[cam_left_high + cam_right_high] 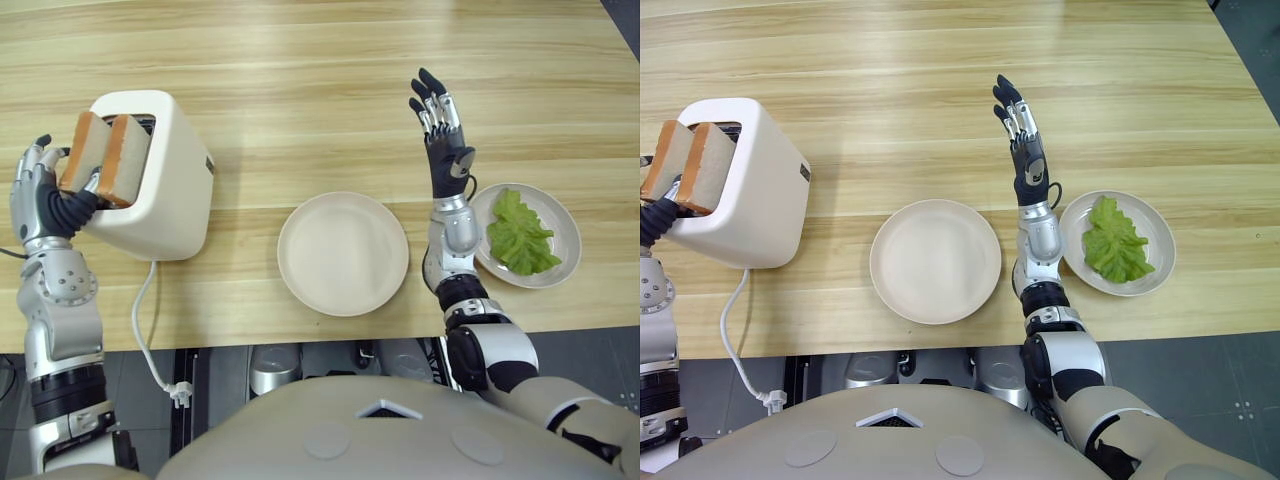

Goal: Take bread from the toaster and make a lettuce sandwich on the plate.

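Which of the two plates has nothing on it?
The middle plate, lying between the toaster and the right hand, is bare. The other plate, to the right of that hand, holds the lettuce.

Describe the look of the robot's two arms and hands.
Both sides match. The left hand and right hand have black palms, silver finger segments and black fingertips. The left arm and right arm are silver metal segments joined by black bands; the right upper arm wears a rounded pale shell. A thin black cable loops at the right wrist.
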